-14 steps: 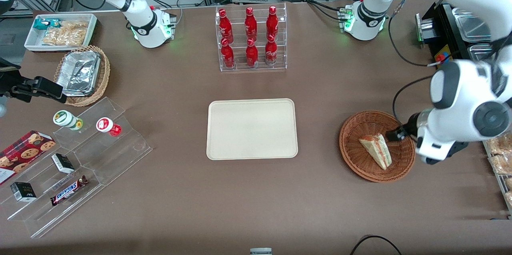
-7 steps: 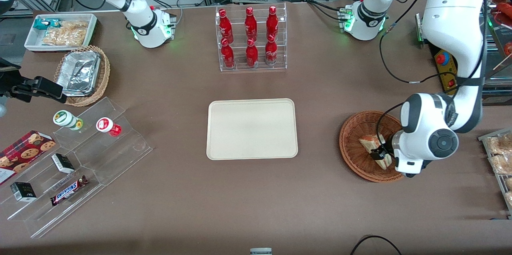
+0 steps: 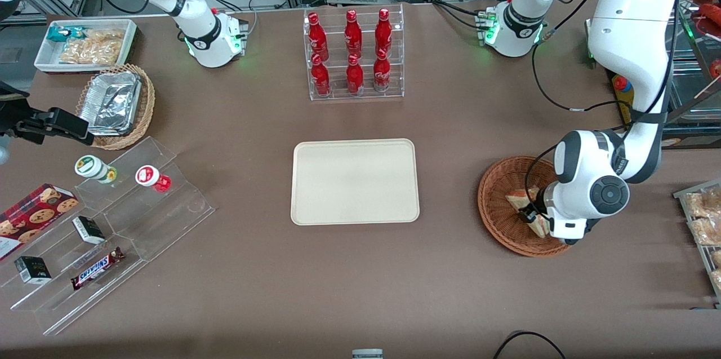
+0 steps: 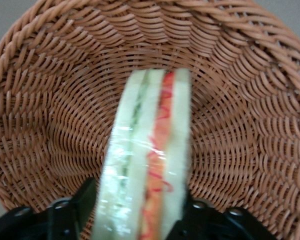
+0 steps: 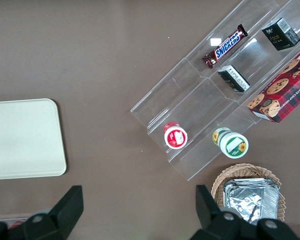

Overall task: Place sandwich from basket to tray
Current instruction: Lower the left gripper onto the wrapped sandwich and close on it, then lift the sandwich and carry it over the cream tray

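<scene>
Gripper [image 4: 135,215] set astride the sandwich [image 4: 145,165] in the basket [image 4: 250,130]

The wedge is seen between the two black fingers [image 4: 72,210], its long axis running straight away from them; whether it is actually clamped cannot be told. In the front view, lower right, the sandwich is mostly hidden by the wrist; the tray [image 3: 355,181] lies at frame centre.

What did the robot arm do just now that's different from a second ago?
The gripper swung in from the basket's edge and came down over the sandwich; its fingers now sit on both sides of it. The sandwich is in the basket, not lifted. The tray is bare as before, and nothing else on the table moved.
</scene>
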### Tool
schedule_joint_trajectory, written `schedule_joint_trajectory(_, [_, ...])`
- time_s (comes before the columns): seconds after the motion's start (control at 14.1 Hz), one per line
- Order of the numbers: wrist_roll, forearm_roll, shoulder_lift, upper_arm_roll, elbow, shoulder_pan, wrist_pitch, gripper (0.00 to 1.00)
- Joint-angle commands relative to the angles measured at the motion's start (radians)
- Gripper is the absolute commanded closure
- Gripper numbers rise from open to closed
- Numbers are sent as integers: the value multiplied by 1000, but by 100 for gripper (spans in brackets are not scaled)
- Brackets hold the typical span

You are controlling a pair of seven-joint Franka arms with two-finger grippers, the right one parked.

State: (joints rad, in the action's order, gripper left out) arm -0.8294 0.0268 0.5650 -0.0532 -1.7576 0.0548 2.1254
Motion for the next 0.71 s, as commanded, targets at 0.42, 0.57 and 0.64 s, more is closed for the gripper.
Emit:
schedule_joint_trajectory(0.42, [-103,16,-24,-177,329,90,-357,79])
schedule_joint_trajectory(0.57, [-108,15,-2,-177,345,201,-354,79])
schedule_joint_trajectory(0.64, [-103,16,12,-177,351,253,-348,79])
